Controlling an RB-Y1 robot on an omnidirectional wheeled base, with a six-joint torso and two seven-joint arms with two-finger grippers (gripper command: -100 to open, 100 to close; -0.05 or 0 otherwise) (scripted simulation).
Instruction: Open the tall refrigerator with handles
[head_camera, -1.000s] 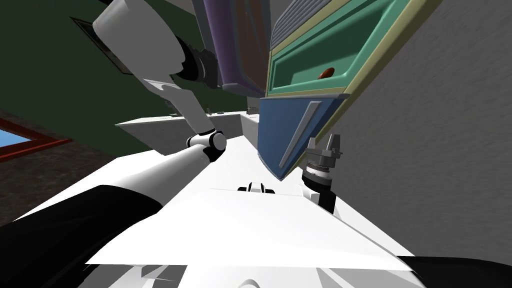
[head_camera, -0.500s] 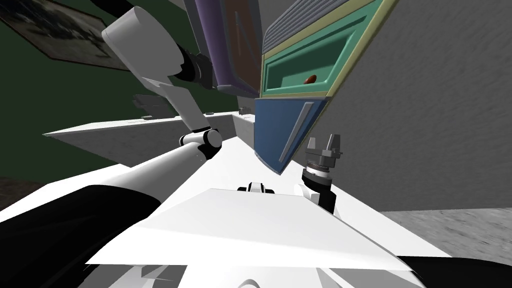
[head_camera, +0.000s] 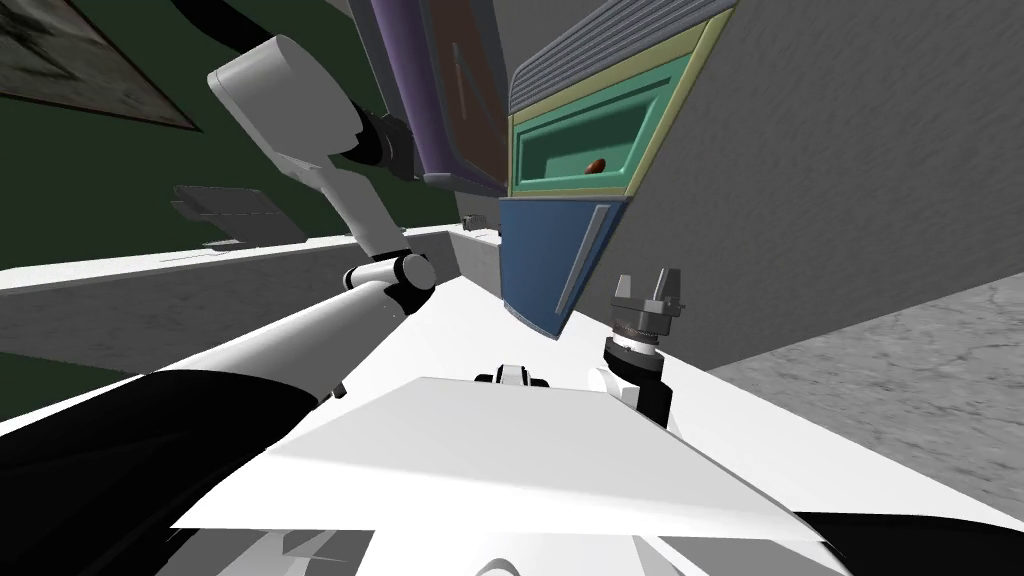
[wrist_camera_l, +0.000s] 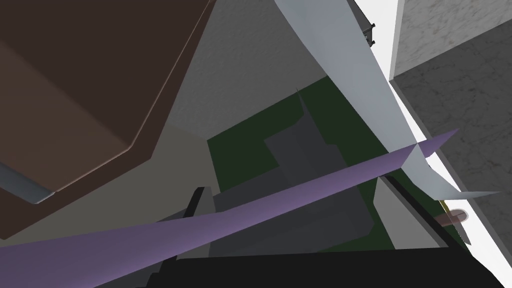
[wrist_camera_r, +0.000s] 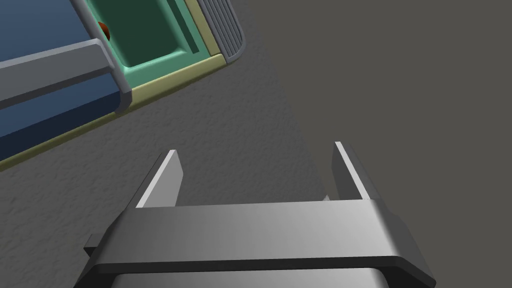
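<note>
1. Turning my base shifts the refrigerator leftward in view; its purple door stands ajar.
2. Left claw sits at that door, grip untellable; right claw is apart.
3. Pull along the hinge arc.

The upper door is seen swung out left of the open compartment, a small item lying inside. Beneath sits the lower door, its handle near the right end effector, apart from it. A worktop is found further left.
</note>
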